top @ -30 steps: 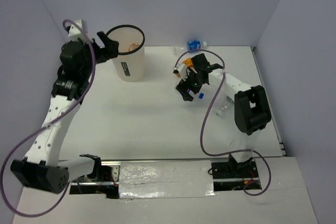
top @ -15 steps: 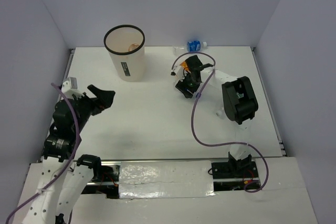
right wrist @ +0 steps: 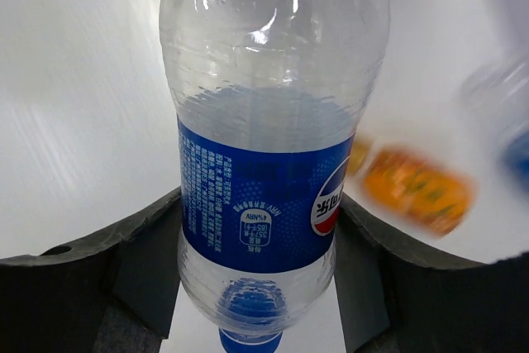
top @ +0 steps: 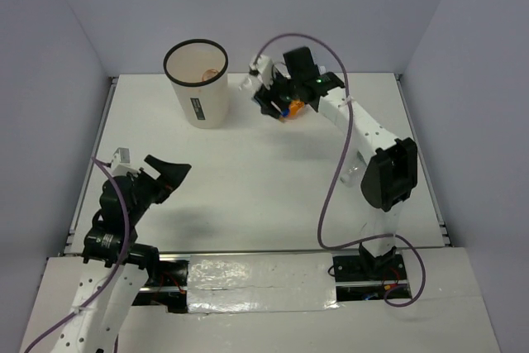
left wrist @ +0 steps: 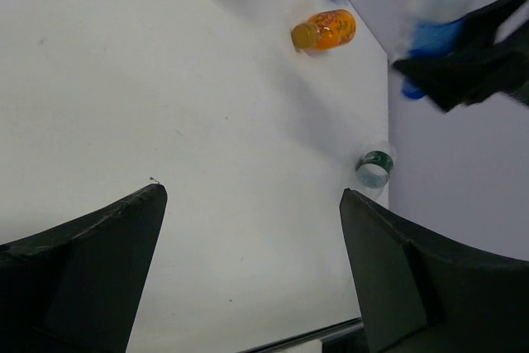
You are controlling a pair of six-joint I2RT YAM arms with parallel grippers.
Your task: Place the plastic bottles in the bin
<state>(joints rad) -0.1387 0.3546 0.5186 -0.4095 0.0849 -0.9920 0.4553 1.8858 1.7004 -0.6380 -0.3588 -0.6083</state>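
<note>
Plastic bottles (left wrist: 324,29) outside: four; one bin (top: 211,101)

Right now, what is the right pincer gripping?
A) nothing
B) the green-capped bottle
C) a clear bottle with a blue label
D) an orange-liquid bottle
C: in the right wrist view the right pincer clamps both sides of a clear blue-label bottle.

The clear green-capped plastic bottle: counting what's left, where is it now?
Left wrist view: the clear green-capped plastic bottle sits on the white table's right side, nearer the arm bases than the orange bottle.
</note>
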